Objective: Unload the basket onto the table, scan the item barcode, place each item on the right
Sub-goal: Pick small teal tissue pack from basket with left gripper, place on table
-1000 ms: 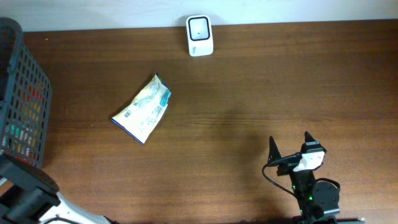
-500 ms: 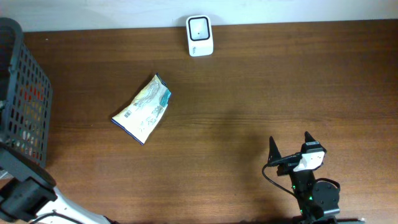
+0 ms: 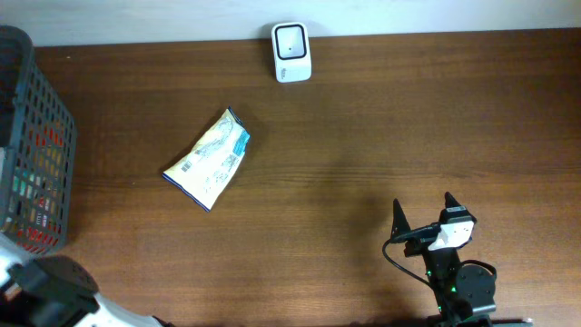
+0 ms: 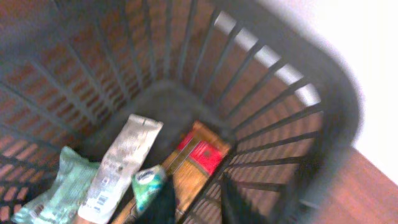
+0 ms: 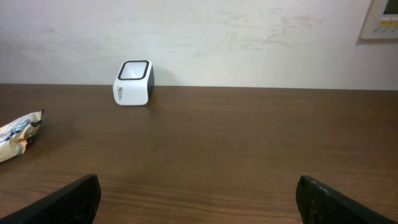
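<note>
The item, a white and blue snack packet, lies flat on the brown table left of centre; its end also shows in the right wrist view. The white barcode scanner stands at the far edge by the wall. My right gripper rests near the front right, wide open and empty. My left gripper hangs over the black basket. Its dark fingers are slightly apart with nothing between them, and a green tissue pack lies just beside the left one. That view is blurred.
The basket at the table's left edge holds several packets: a long white one, a pale green one and a red one. My left arm's body fills the front left corner.
My left arm has risen higher above the basket. The packet, the scanner and the right arm have not moved.
</note>
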Robot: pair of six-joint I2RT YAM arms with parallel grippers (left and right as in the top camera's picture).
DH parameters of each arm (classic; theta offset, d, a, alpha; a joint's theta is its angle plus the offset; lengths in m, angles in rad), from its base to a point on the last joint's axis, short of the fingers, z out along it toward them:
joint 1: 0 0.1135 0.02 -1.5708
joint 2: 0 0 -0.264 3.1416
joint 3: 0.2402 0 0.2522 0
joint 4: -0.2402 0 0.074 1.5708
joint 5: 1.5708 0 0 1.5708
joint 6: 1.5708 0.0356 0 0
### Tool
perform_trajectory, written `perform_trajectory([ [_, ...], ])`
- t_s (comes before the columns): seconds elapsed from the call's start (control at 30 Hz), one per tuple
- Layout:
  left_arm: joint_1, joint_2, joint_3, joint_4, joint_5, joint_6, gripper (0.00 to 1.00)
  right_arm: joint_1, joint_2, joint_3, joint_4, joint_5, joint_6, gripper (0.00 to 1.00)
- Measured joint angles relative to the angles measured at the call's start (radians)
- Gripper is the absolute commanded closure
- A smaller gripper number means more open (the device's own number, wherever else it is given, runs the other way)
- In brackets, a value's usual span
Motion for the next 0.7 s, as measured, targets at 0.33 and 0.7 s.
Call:
perform_trajectory([
  [0.33, 0.025, 0.419, -0.007, -0.142, 0.014, -0.045, 0.32, 0.000, 0.000, 0.000, 0.000, 0.000, 0.000, 0.01],
  [0.7, 0.053, 0.536, 0.064, -0.241, -0.032, -0.036, 1.00, 0.000, 0.000, 0.000, 0.000, 0.000, 0.001, 0.01],
])
